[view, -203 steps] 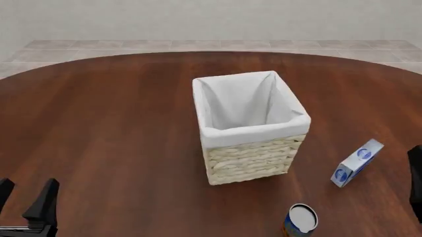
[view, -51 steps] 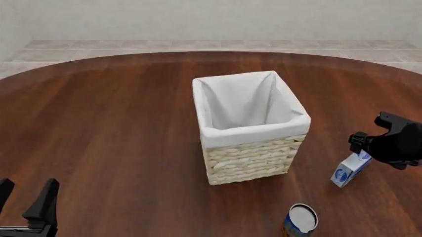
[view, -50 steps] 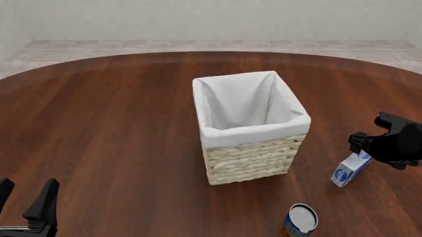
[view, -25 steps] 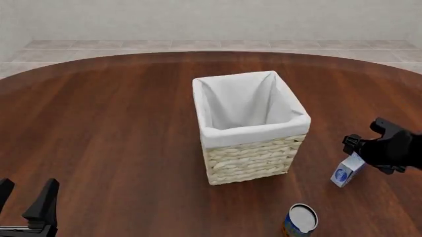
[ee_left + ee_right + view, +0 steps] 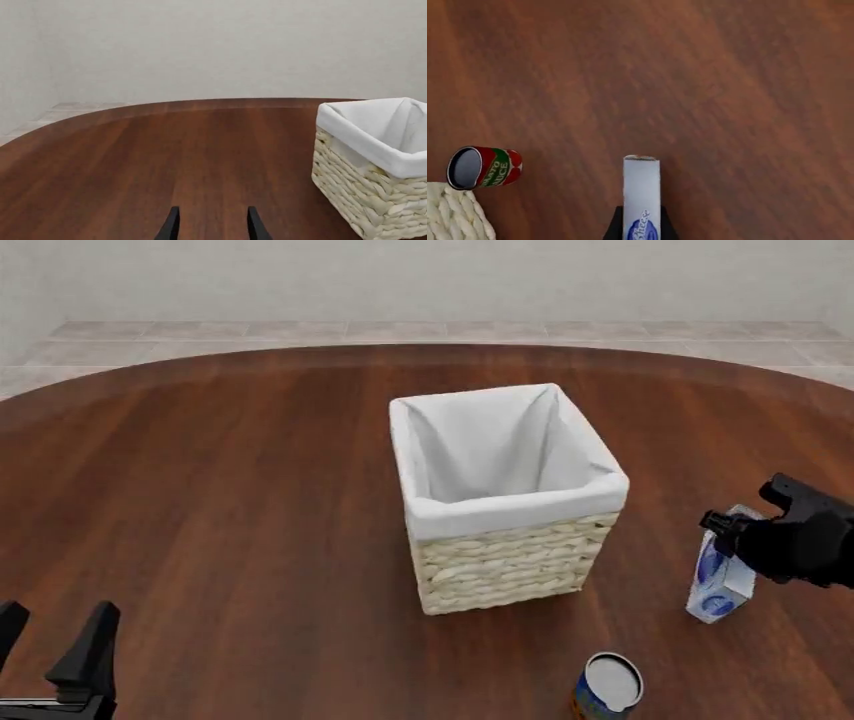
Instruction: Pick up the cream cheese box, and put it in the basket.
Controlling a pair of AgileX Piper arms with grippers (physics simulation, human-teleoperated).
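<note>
The cream cheese box (image 5: 719,582), white with blue round logos, stands on end on the table right of the basket (image 5: 509,540). My right gripper (image 5: 737,536) is at its upper end. In the right wrist view the box (image 5: 641,185) sits narrow between the two dark fingertips (image 5: 615,227), which press on its sides, so that gripper (image 5: 640,229) is shut on it. The basket is wicker with a white lining and is empty; its corner shows in the right wrist view (image 5: 454,215). My left gripper (image 5: 51,642) is open and empty at the near left, also seen in the left wrist view (image 5: 212,227).
A round can with a white top (image 5: 610,685) stands near the front edge, in front of the box. A red-and-green can (image 5: 486,167) shows beside the basket's corner in the right wrist view. The basket (image 5: 377,165) is to the right of my left gripper.
My right gripper came down over the box and closed on it. The box turned from lying to standing upright and shifted slightly right. The left arm has not moved.
</note>
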